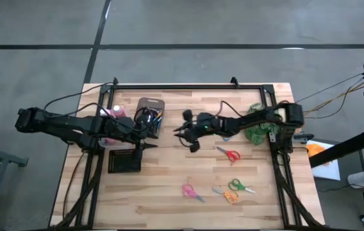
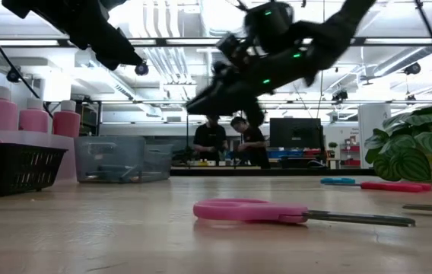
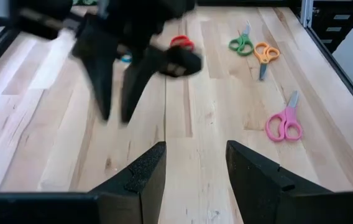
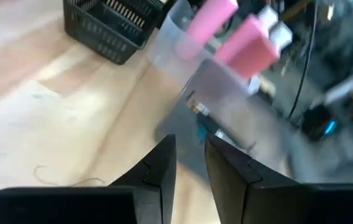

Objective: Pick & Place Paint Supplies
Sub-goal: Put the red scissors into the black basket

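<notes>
Three pink bottles with white caps stand upright in a clear tray at the table's far left. Beside them a grey bin holds thin paintbrushes, blurred in the right wrist view. My left gripper hovers open just near of that bin, above the table. My right gripper hangs in the air right of the bin, pointing toward it. Its fingers stand a narrow gap apart with nothing between them.
A black mesh basket sits near of the tray. Red, pink, green and orange scissors lie on the right half. A leafy plant stands at the right. People stand in the room behind.
</notes>
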{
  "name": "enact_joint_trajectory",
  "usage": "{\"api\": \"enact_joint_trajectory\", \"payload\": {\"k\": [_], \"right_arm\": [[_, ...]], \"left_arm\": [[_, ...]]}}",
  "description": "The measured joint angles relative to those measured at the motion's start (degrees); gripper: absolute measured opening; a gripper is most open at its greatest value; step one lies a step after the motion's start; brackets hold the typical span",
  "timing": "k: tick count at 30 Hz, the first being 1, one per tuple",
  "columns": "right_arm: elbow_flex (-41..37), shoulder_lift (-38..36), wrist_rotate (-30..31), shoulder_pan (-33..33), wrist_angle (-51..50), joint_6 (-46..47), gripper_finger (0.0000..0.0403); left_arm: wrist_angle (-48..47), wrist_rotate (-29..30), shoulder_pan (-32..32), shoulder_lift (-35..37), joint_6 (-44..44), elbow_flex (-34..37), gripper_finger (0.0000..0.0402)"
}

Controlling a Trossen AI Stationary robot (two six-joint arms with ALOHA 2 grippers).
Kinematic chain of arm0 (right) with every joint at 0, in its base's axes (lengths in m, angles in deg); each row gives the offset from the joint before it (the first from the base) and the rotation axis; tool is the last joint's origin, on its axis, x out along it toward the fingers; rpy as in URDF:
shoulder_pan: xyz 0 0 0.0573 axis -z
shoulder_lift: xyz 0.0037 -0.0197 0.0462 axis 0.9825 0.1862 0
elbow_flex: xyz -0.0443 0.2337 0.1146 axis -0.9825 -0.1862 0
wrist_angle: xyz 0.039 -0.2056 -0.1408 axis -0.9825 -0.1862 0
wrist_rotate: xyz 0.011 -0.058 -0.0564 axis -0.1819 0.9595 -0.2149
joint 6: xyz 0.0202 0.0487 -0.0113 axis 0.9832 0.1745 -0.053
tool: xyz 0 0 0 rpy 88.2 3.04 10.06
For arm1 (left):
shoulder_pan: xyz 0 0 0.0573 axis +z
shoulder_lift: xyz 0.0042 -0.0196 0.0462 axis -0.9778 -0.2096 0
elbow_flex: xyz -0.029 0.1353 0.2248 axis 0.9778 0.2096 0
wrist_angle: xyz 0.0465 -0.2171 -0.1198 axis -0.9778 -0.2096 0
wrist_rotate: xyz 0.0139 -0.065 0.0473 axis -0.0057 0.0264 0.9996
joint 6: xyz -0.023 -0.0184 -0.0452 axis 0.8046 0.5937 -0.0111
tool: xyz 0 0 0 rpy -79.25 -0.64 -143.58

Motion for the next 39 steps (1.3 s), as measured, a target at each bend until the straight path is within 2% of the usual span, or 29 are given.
{"api": "enact_joint_trajectory", "payload": {"k": [4,8,12,14,18,21,29,34,39], "right_arm": [[-6.32,-7.30,3.53,-2.50,-2.94,13.04,0.0081],[-10.10,-13.76,9.40,-6.70,-9.83,21.17,0.0081],[-10.30,-18.21,17.85,-11.75,-20.52,29.83,0.0081],[-9.02,-19.58,19.98,-13.84,-27.13,36.30,0.0081],[-5.32,-21.00,19.64,-16.42,-42.01,53.61,0.0081],[-2.30,-20.71,16.59,-17.59,-49.51,62.50,0.0081],[3.48,-17.97,14.11,-19.60,-56.46,69.04,0.0081],[6.75,-16.63,11.61,-19.80,-66.76,79.86,0.0081],[5.29,-17.24,5.91,-19.80,-73.89,89.54,0.0081]], "left_arm": [[-0.73,0.00,0.01,0.00,0.00,0.00,0.0165],[-1.02,-0.02,0.01,0.00,0.00,0.00,0.0165],[-1.23,-0.01,0.00,0.00,0.00,0.00,0.0165],[-1.25,0.00,0.00,0.00,0.00,0.00,0.0165],[-1.21,-0.02,0.00,0.00,0.00,0.00,0.0165],[-1.24,-0.02,0.00,0.00,0.00,0.00,0.0165],[-1.51,0.00,0.00,0.00,0.00,0.00,0.0165],[-1.77,0.00,0.00,0.00,0.00,-0.01,0.0165],[-1.82,0.00,0.00,0.00,0.00,0.00,0.0165]]}}
